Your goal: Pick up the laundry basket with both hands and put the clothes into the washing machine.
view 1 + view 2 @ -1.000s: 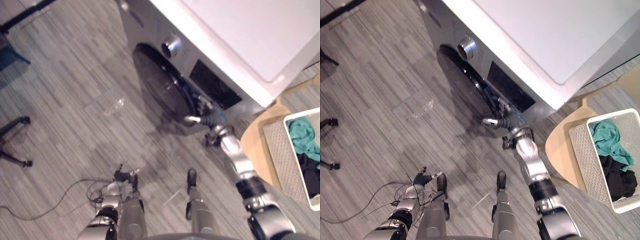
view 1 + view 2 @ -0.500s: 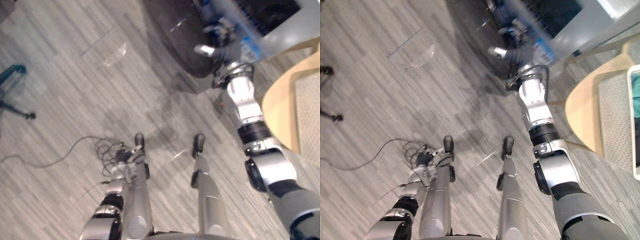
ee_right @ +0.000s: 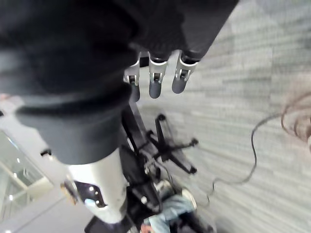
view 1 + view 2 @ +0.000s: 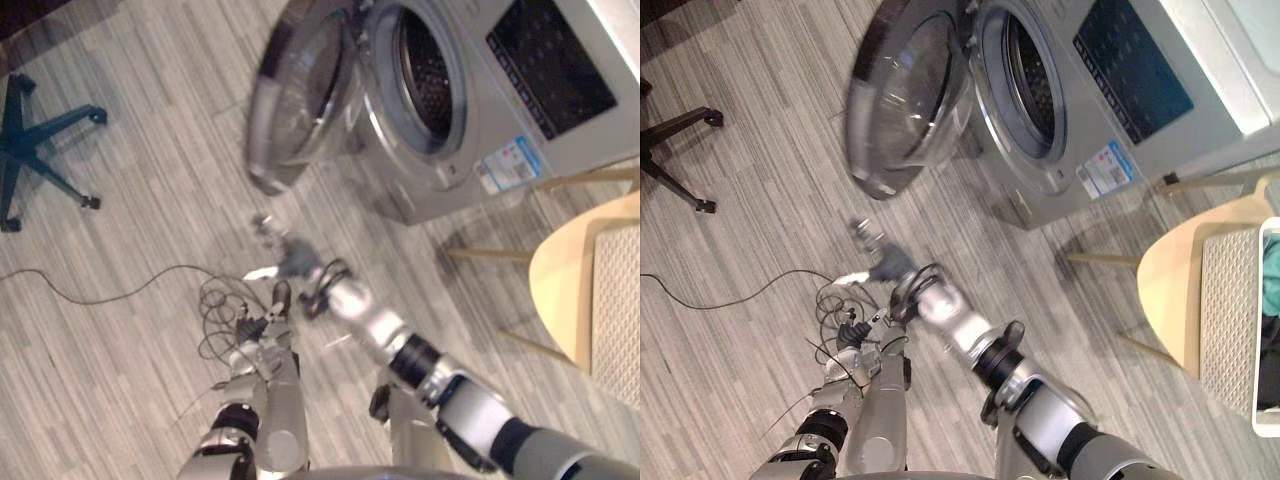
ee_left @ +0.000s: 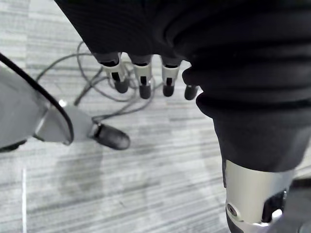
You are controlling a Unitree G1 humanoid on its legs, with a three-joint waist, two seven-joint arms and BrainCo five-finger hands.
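The silver washing machine [image 4: 500, 110] stands at the back with its round door [image 4: 905, 105] swung open to the left, showing the dark drum [image 4: 428, 75]. The white laundry basket [image 4: 1259, 400], with teal and dark clothes in it, sits at the far right edge on a wooden seat [image 4: 1170, 290]. My right hand [image 4: 880, 262] hangs low over the floor in front of the door, far from the basket; its fingers [image 3: 155, 85] are straight and hold nothing. By my leg, my left hand [image 4: 855, 345] hangs with relaxed, empty fingers [image 5: 142, 83].
A blue star-shaped chair base [image 4: 40, 140] stands on the floor at the left. The open door juts out over the grey plank floor [image 4: 120, 350]. The same chair base [image 3: 170, 145], looking black, lies beyond my right hand in its wrist view.
The washing machine door, closed before, now stands wide open. My right hand has left the door's edge and swung down and left across the floor. The camera has shifted too.
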